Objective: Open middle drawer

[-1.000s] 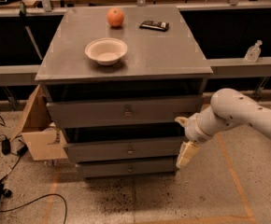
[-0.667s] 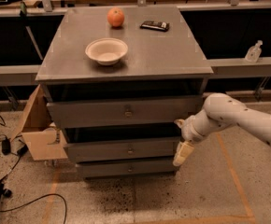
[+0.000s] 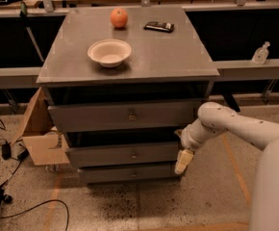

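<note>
Grey cabinet (image 3: 168, 57) with three drawer fronts, seen from the front and above. On its top stands a white bowl (image 3: 109, 52), upright and holding nothing. Behind the bowl lies a round orange fruit (image 3: 119, 18), and to the right of the fruit a flat dark object (image 3: 159, 26) too indistinct to name.

The middle drawer (image 3: 115, 155) lies between the top drawer (image 3: 101, 117) and the bottom drawer (image 3: 110, 174), with its small knob (image 3: 133, 155) at the centre of its front. None of the three drawers shows its inside, so any contents are hidden.

The gripper (image 3: 183, 161) hangs pointing downward at the right end of the middle drawer, well apart from the knob. It overlaps the corner of that front, but contact cannot be judged; the gripper is open. The white arm (image 3: 235, 126) enters from the right (its lower part is cut off by the frame edge).

An open cardboard box (image 3: 41, 138) stands on the floor against the cabinet's left side, its interior turned out of sight. Dark cables (image 3: 5, 150) trail across the floor at lower left. A small clear bottle (image 3: 260, 54) rests on the ledge at right.
</note>
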You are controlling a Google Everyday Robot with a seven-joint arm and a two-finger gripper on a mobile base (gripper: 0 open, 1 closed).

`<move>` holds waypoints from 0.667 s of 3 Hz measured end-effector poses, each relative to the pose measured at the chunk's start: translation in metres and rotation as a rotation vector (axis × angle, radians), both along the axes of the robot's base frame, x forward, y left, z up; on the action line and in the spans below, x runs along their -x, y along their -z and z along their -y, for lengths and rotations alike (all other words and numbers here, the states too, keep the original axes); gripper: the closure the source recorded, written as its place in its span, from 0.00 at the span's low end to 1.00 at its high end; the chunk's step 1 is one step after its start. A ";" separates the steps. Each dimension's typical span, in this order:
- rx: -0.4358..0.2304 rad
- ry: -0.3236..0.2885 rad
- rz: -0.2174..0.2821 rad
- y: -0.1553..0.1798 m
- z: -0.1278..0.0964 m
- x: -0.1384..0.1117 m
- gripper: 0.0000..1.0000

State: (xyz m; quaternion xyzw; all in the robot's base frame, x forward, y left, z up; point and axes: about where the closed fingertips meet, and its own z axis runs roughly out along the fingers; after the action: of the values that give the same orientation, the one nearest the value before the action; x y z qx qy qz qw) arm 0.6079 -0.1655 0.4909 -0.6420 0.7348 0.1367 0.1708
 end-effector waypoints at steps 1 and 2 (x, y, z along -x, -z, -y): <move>0.051 -0.063 0.055 0.015 -0.006 -0.008 0.00; 0.075 -0.099 0.080 0.032 -0.007 -0.015 0.00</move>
State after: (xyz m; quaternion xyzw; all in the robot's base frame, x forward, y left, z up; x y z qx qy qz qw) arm 0.6233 -0.1581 0.4590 -0.6883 0.6995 0.0918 0.1689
